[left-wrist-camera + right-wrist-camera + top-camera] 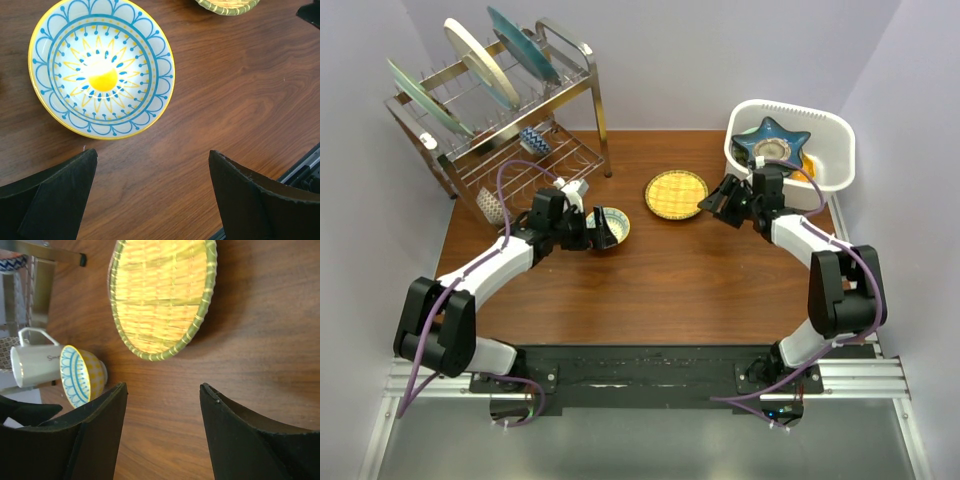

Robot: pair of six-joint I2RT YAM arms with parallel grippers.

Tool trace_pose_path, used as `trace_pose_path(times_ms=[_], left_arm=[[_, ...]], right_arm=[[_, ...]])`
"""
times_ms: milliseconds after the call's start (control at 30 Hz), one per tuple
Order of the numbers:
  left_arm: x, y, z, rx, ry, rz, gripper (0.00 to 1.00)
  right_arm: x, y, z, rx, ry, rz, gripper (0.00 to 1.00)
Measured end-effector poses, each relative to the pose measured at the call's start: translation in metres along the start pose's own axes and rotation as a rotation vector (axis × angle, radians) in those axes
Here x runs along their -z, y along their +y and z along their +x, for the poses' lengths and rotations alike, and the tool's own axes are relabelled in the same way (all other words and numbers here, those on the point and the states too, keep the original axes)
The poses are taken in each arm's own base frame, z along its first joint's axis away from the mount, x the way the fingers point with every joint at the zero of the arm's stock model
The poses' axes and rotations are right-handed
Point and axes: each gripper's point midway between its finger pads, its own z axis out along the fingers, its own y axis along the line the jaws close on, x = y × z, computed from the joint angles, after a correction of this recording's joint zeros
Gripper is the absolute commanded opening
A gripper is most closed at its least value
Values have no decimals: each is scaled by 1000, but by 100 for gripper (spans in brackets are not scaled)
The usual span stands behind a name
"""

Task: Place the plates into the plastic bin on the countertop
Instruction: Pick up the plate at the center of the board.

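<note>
**Q.** Right side: where do the edges fall?

**A.** My right gripper (712, 203) has its jaws apart with nothing between them. It is just beside the right edge of the yellow-brown patterned plate (675, 193), which lies flat on the countertop (670, 290). In the right wrist view, bare wood separates my fingers (95, 430) from the plate's green rim. The plastic bin (840, 130) sits at the far right corner, close behind my wrist. It holds the dark-blue star-shaped plate (773, 145), with an orange edge (807, 172) showing beneath.

**Q.** Left side?

**A.** My left gripper (590, 235) is spread wide and empty, and the small bowl (101, 67) sits just ahead of the fingertips. That bowl lies between my left jaws and the patterned plate, near it but apart. The right wrist view shows a white mug (32, 362) behind the bowl.

**Q.** Other obstacles, and room?

**A.** The wire dish rack (520, 150) fills the far left corner. Leaning in its upper tier are a mint green plate (420, 98), a brown-rimmed beige plate (480, 62) and a blue plate (523, 45). The widest stretch of bare wood is the near half, between my arms.
</note>
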Motion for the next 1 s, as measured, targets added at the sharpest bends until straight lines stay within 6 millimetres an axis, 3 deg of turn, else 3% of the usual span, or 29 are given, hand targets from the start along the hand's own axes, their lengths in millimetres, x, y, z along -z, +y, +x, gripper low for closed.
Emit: trace_pose_path(times_ms=[500,767,1000], left_arm=[[-8,6,7,11,30,-13,98],[-7,7,7,13,33,-21,98],[0,8,5,11,22,-45,98]], right_arm=[[-40,-40,27,-91,43,67,56],[-59,-42,25,-164,38,56,52],[-62,-26,18,-165,33,6,51]])
